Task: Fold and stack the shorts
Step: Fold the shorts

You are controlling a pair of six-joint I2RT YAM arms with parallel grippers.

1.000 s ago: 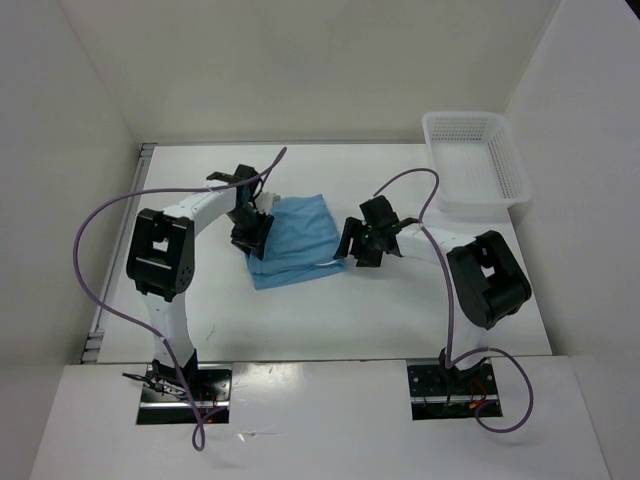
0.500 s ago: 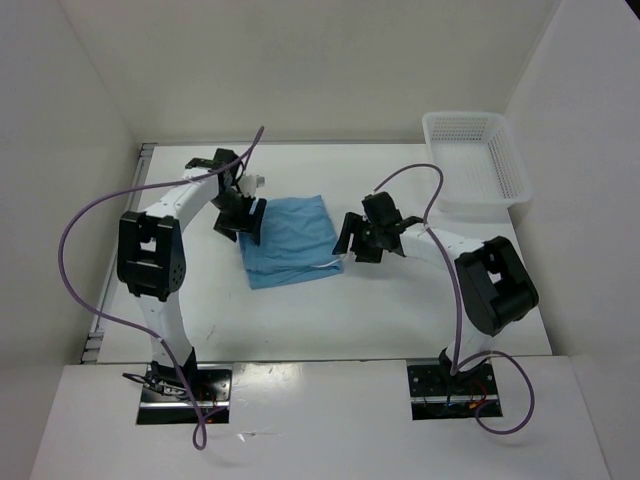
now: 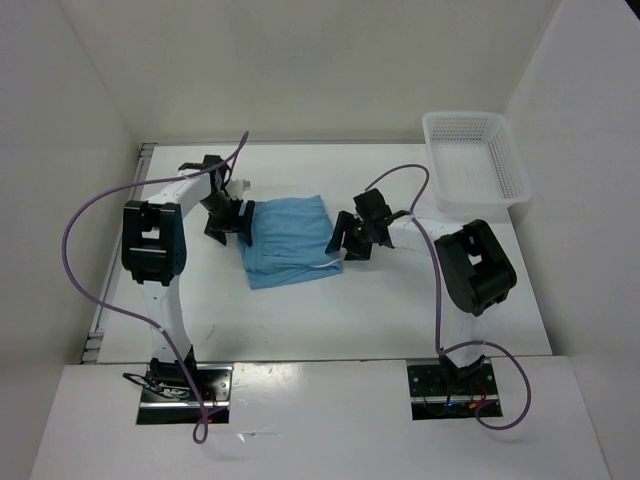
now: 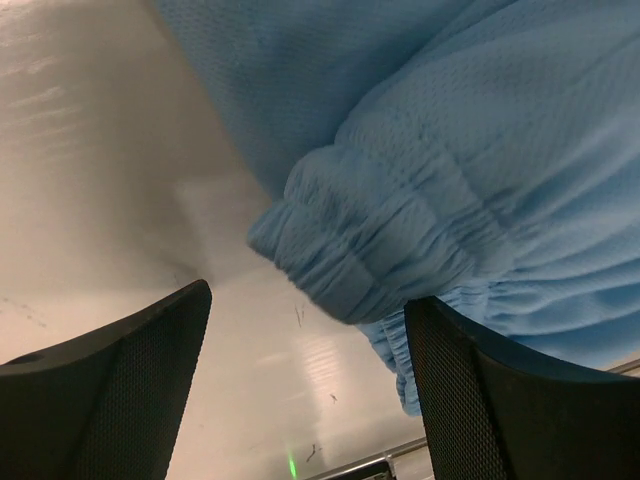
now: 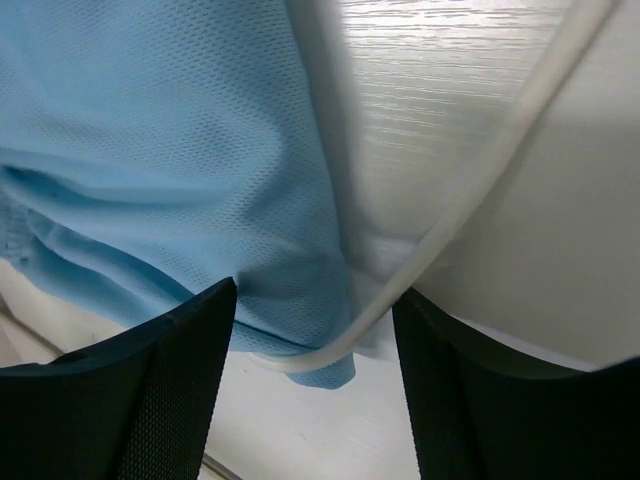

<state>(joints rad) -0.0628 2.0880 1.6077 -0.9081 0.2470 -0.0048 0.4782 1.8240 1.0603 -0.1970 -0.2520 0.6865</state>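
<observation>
Mid-bench, down to a rough blue rectangle: shorts, lying flat and well apart from the basket at the far right corner. Flanked on both sides, with the left pincer just beside the left edge and the right pincer just beside the right edge, toward the near corner.

Left pincer: spread wide, gripping nothing. From its wrist view, the gathered waistband bulges in the gap ahead, short of the left-hand finger but reaching the right-hand one.

Right pincer: likewise wide apart, with nothing clamped. Ahead of it, a corner of layered cloth and the white drawstring, which curves across bare bench and over the fabric edge.

Looks like a pause between folds: cloth already doubled over, by the look of the layered edges, and probably one more fold due before any stacking. No second garment in sight to stack on.

Calls next for closing on cloth at both ends together. On the left, take the thick waistband bunch, all layers at once. On the right, take the corner layers rather than the cord alone, since a pull on the cord would likely cinch or drag the pile. Then lift evenly and carry one edge over the other, slowly enough to keep soft mesh from sagging and skewing the lower layers.
</observation>
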